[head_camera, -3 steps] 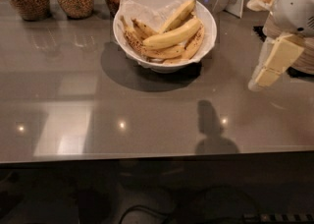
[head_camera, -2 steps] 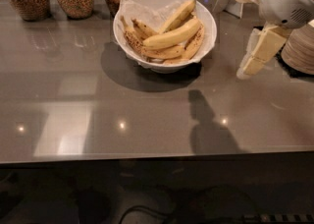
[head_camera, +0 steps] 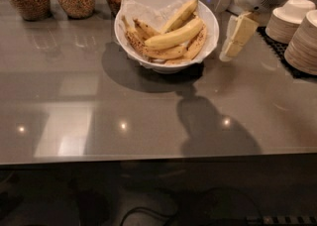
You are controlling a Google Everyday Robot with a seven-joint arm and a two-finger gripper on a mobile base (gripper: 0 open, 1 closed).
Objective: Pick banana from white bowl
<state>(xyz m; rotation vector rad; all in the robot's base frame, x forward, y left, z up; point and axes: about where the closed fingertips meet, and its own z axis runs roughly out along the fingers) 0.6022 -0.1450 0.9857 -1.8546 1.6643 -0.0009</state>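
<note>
One plump banana (head_camera: 176, 34) tops the bowl (head_camera: 128, 51); the pincer (head_camera: 234, 39), grip unclear, has neared its rim, dish stacks (head_camera: 297, 17) beyond.

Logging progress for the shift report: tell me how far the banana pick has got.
Done: nothing yet. The banana lies untouched in the white bowl, on top of the other bananas. In hand: the gripper hangs just right of the bowl's rim, outside it. Left: reach over the rim, grasp the banana and lift it out.
</note>
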